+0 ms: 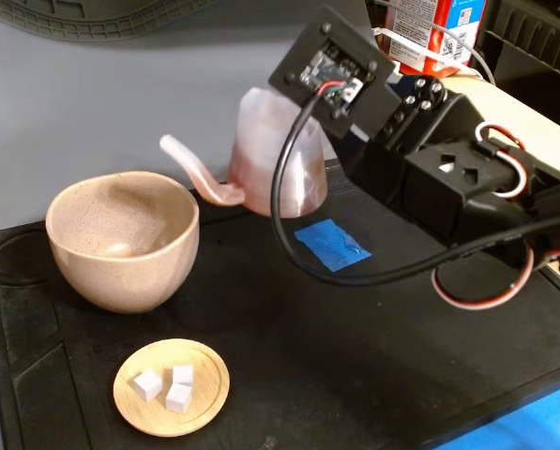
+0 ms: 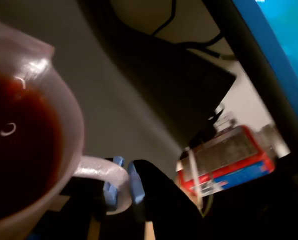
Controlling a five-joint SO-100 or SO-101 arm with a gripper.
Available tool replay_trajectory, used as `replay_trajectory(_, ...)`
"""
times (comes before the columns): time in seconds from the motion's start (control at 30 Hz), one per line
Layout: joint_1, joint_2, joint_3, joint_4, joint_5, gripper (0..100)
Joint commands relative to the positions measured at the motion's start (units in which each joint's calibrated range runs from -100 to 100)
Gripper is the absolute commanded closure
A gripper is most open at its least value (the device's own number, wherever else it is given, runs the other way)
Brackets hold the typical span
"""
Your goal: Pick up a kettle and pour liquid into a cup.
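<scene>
The kettle (image 1: 272, 155) is translucent pinkish-white and is held above the back of the black mat (image 1: 355, 356), its long spout (image 1: 197, 173) pointing left toward the cup. The cup (image 1: 122, 239), a beige-pink speckled bowl, sits left of it and looks empty. The wrist view looks down into the kettle (image 2: 64, 130), which holds dark orange-red liquid (image 2: 19, 150). My gripper (image 2: 124, 184) is shut on the kettle's loop handle (image 2: 101, 170), with blue pads (image 2: 110, 190) on either side. In the fixed view the fingers are hidden behind the arm (image 1: 448, 187) and wrist camera. The kettle is off the mat.
A flat wooden dish (image 1: 129, 408) with three white cubes lies in front of the cup. A blue tape patch (image 1: 331, 246) lies on the mat under the arm. A red-and-white carton (image 1: 439, 28) stands at the back right, also in the wrist view (image 2: 228, 160).
</scene>
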Motion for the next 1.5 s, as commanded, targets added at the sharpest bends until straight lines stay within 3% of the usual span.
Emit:
replay_trajectory(0.0,-0.2,-0.9,-4.6,-0.2,1.7,100)
replay_trajectory(0.3,-0.5,-1.0,-6.2,-0.1,4.8,100)
replay_trajectory(0.77,-2.5,-4.8,-6.5,-0.1,18.2,100)
replay_trajectory(0.97,-3.1,-4.3,-10.7,-0.1,18.5,100)
replay_trajectory(1.1,-3.1,-4.1,-14.3,6.1,18.5,100)
replay_trajectory(1.47,-2.3,-4.1,-14.1,6.1,18.5,100)
